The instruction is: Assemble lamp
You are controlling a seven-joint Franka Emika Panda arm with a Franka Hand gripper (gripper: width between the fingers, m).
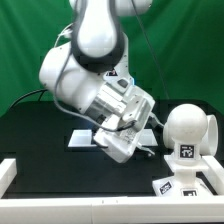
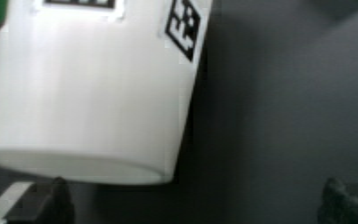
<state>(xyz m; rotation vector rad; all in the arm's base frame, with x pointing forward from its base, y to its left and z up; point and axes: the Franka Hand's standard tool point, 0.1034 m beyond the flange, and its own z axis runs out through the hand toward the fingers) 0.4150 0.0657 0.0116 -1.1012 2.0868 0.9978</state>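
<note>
In the wrist view the white tapered shade [image 2: 87,95] lies on its side on the dark table, with black-and-white tags toward its wide end. Its narrow rim is just ahead of one dark fingertip [image 2: 34,200]; the other fingertip [image 2: 350,196] stands far off over bare table. My gripper [image 2: 194,200] is open and holds nothing. In the exterior view my gripper [image 1: 124,148] hangs tilted low over the table's middle, and the round bulb partly hides the shade. The round bulb [image 1: 188,128] stands on the boxy base [image 1: 186,180] at that view's right.
The marker board [image 1: 82,140] lies flat behind the arm in the exterior view's middle. A white rim [image 1: 6,172] borders the black table at the front. A green curtain closes the back.
</note>
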